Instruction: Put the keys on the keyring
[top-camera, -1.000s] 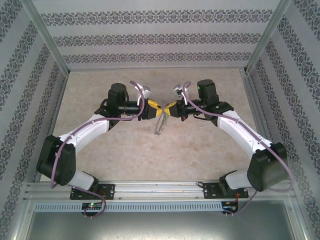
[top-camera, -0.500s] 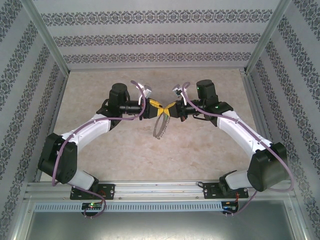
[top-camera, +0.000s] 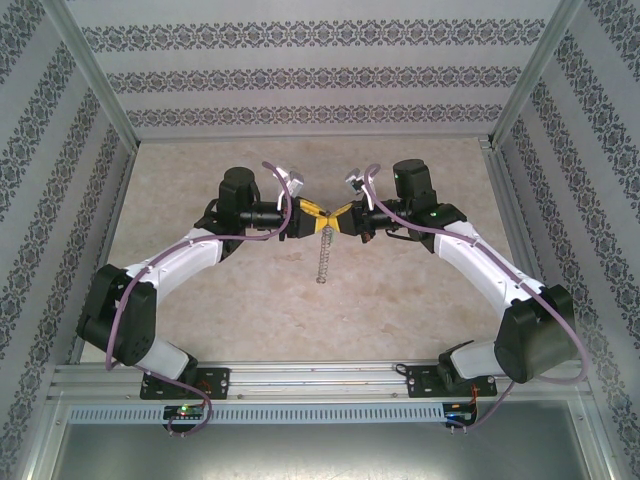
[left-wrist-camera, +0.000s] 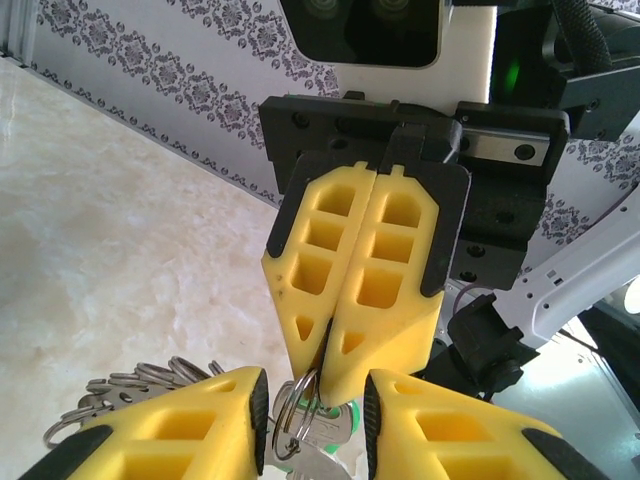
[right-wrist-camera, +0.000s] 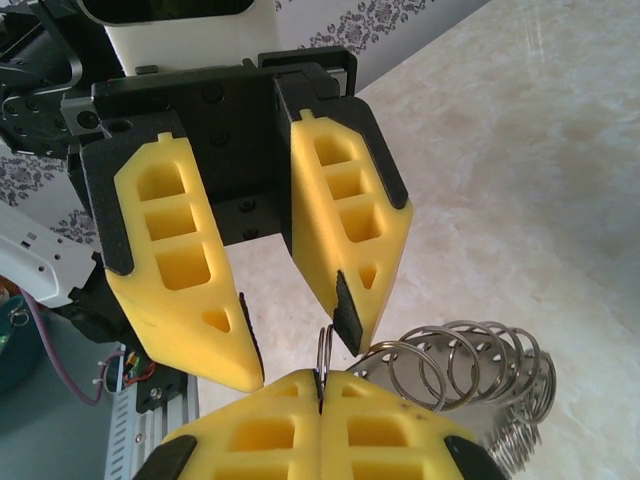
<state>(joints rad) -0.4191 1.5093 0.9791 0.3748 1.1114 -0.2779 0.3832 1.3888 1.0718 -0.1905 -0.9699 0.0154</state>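
A pale marbled surface (top-camera: 400, 300) is lying beneath the left arm (top-camera: 170, 265) and right arm (top-camera: 480, 260), which are reaching in tip to tip above it. The right tool (right-wrist-camera: 320, 385) is pinching shut on one loop of the keyring (right-wrist-camera: 460, 365). The other coils are fanning out to that tool's side and, seen from above, dangling straight below both tools. The left tool (left-wrist-camera: 315, 392) is standing narrowly parted directly opposite, its fingers (left-wrist-camera: 200, 420) flanking the pinched loop. The green-headed key (left-wrist-camera: 335, 425) is sitting in the gap between those fingers, just below the right tool's tips. Whether they are touching it cannot be told.
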